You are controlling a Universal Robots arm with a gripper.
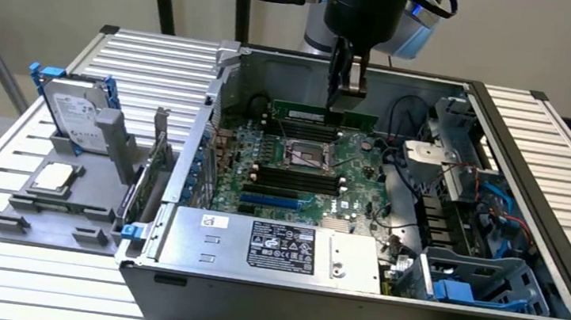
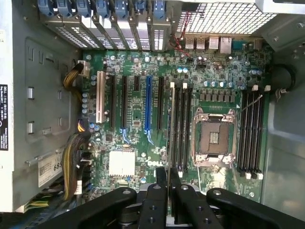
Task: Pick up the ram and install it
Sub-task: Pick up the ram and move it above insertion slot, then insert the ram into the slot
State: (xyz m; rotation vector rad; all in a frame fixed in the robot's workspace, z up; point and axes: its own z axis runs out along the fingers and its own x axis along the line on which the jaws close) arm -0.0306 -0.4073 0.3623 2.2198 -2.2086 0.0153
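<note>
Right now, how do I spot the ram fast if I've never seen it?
Find the big open computer case and look near its far wall, under the black end effector. The ram is the long, thin green stick pinched there above the motherboard. Unlike the black slots below, it is green and lifted up.

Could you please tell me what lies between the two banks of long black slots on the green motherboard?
The square metal-framed processor socket lies between them, seen most plainly in the wrist view.

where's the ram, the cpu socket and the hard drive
the ram (image 1: pixel 306 114): exterior view, green face of the stick
the cpu socket (image 2: pixel 213 138): wrist view, its dark middle
the hard drive (image 1: pixel 70 115): exterior view, its labelled silver face
</note>
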